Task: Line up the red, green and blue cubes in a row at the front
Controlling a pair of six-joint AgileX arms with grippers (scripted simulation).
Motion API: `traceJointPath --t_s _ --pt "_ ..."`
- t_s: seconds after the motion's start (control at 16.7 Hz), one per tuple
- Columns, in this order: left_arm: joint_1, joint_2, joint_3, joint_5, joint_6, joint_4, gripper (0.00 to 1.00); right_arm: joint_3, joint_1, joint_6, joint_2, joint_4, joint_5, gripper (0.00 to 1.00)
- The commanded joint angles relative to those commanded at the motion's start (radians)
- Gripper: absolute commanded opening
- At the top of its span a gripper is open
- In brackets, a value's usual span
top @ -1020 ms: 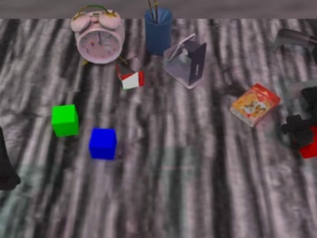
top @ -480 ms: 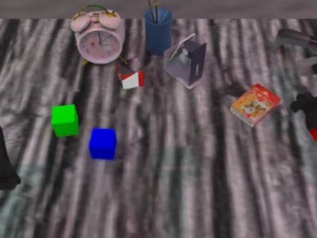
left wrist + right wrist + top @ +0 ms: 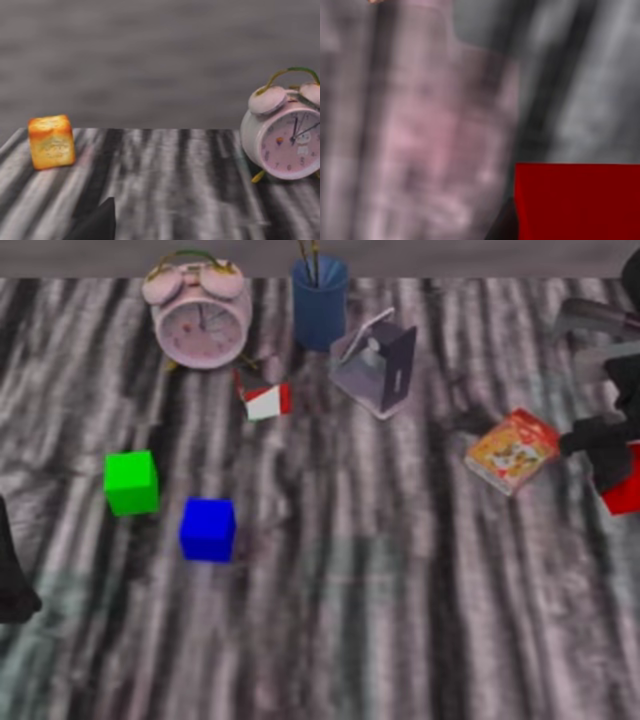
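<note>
- Since a second ago our right gripper (image 3: 612, 462) has carried the red cube (image 3: 623, 490) upward, pinching it at the table's right edge.
- Our left arm sits parked at the left; we cannot tell its fingers' state.

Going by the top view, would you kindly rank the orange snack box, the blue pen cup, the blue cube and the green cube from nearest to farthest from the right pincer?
Measured from the right pincer, at the table's right edge:
1. Orange snack box, just left of it.
2. Blue pen cup, back centre.
3. Blue cube, left of centre.
4. Green cube, farthest left.
</note>
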Motion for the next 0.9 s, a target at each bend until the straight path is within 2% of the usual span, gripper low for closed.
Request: traceJointPath --t_s 0.24,0.72,0.9 --pt "0.0 0.0 0.0 0.0 0.0 0.0 1.0 0.157 0.191 0.23 0.1 -0.072 0.006 0.0" --pt "0.0 0.0 0.0 0.0 0.0 0.0 1.0 0.518 0.697 0.899 0.311 -0.238 0.021 0.0" --pt "0.0 0.0 0.0 0.0 0.0 0.0 1.0 0.606 0.831 1.047 0.348 -0.271 0.028 0.0"
